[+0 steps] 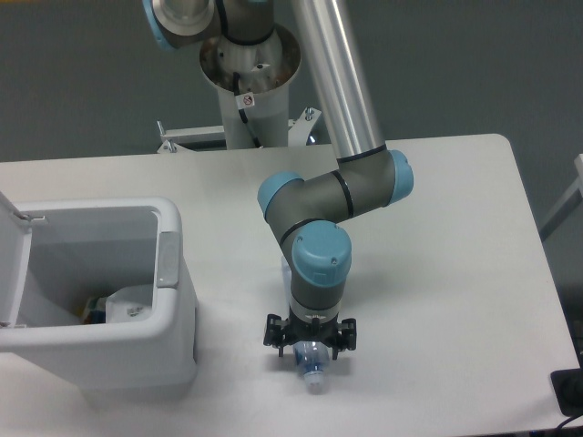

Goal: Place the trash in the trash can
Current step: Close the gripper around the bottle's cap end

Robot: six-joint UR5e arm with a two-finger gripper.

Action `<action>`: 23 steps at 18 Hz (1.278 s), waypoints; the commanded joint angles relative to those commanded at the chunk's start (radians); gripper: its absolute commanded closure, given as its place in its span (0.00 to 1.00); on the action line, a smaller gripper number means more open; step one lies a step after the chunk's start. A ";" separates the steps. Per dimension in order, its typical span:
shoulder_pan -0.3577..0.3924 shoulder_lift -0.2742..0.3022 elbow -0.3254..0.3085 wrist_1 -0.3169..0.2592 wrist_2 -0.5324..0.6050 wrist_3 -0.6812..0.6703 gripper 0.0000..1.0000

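A clear plastic bottle with a bluish tint lies on the white table, its length running toward and away from the camera. My gripper is lowered over its near half, with one finger on either side, and looks open. The wrist hides the bottle's middle; its far end peeks out behind the arm. The white trash can stands at the left with its lid swung open. A crumpled white packet lies inside it.
A grey latch tab sits on the can's right rim, facing the arm. The arm's base pedestal stands beyond the table's far edge. A dark object lies off the table's right front corner.
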 joint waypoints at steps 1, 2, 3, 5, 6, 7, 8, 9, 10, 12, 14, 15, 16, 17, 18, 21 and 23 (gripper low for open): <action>0.000 0.000 -0.002 0.002 0.002 0.000 0.21; 0.000 0.000 -0.002 0.002 0.002 0.000 0.22; 0.000 0.000 -0.002 0.003 0.000 0.000 0.22; 0.000 0.003 -0.002 0.003 0.000 0.000 0.23; 0.000 0.005 -0.003 0.003 0.000 0.000 0.25; 0.000 0.006 -0.006 0.005 0.000 0.000 0.26; 0.000 0.006 -0.006 0.005 0.000 0.000 0.26; 0.000 0.006 -0.006 0.005 0.000 0.000 0.27; 0.000 0.008 -0.006 0.005 0.000 0.000 0.30; 0.000 0.008 -0.006 0.006 0.000 0.000 0.30; 0.000 0.009 -0.006 0.006 0.000 0.000 0.31; 0.000 0.011 -0.006 0.006 0.000 0.000 0.33; 0.000 0.011 -0.006 0.006 0.000 0.000 0.33; 0.000 0.011 -0.006 0.006 0.000 0.000 0.34; 0.000 0.011 -0.006 0.006 0.000 -0.002 0.36; 0.000 0.012 -0.006 0.006 -0.002 -0.002 0.38; 0.000 0.015 -0.005 0.005 -0.002 -0.006 0.40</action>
